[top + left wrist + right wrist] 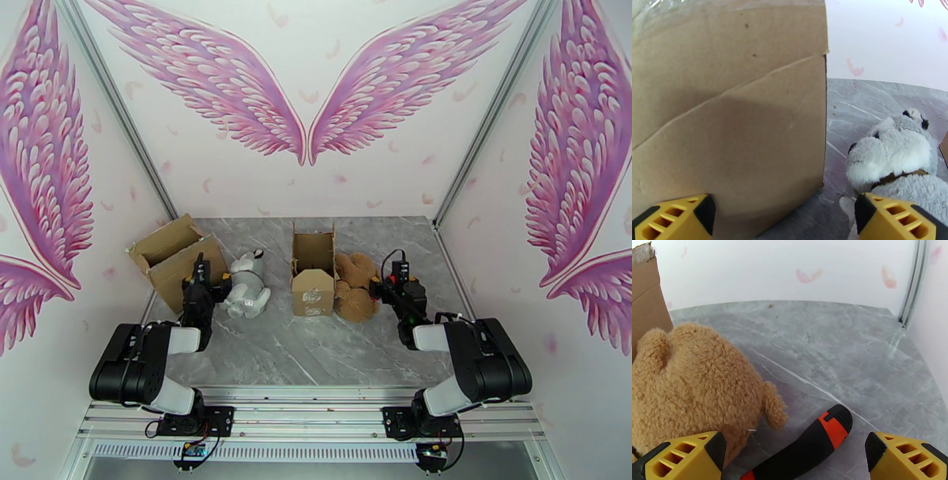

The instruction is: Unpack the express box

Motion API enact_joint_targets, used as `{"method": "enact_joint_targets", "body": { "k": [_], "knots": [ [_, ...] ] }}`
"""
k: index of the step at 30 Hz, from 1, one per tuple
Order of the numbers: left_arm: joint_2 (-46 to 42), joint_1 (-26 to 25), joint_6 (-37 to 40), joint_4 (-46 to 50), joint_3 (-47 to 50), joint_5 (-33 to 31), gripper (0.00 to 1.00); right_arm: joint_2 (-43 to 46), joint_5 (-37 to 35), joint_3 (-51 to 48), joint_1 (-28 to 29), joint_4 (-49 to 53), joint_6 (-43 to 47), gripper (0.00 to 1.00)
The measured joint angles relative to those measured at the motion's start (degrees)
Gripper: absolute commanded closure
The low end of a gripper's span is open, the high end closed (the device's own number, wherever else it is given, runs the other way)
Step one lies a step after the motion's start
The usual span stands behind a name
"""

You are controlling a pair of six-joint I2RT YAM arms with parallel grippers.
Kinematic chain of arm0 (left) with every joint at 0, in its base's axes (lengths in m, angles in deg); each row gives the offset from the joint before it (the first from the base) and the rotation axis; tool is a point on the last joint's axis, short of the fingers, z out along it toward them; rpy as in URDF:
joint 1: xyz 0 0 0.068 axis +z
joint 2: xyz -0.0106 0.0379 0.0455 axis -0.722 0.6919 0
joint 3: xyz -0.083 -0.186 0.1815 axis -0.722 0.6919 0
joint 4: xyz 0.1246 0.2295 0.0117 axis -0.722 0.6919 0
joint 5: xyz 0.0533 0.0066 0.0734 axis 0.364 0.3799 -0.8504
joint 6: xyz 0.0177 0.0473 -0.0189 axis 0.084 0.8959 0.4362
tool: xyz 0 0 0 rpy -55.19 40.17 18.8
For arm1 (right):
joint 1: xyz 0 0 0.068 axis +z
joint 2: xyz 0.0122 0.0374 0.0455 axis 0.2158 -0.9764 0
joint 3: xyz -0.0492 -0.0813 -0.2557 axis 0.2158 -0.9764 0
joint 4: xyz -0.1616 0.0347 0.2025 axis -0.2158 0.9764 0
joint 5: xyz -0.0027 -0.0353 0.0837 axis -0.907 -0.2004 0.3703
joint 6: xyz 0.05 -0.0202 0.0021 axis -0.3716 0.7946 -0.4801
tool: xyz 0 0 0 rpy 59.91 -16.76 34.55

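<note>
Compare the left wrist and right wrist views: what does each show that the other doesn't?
Left wrist, not right: the broad brown cardboard box side and the grey-and-white plush dog with a brown collar. Right wrist, not left: the tan fuzzy teddy bear, a black-and-orange knife handle and another cardboard box's corner. Shared: the grey marbled tabletop, the white wall, and an open, yellow-tipped hand: left hand, right hand.

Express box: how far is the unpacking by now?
Done: middle box stands open, teddy and grey dog lie outside. In hand: nothing; left pincer and right pincer are open, cutter under the right. Left: whether the box is empty, I cannot tell.
</note>
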Motion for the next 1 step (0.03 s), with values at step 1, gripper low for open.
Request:
{"method": "enact_joint_targets", "body": {
  "k": [1],
  "knots": [
    [0.0, 0.07, -0.09, 0.13, -0.07, 0.17, 0.01, 0.0, 0.04, 0.0, 0.04, 0.02, 0.02, 0.01]
  ]
}}
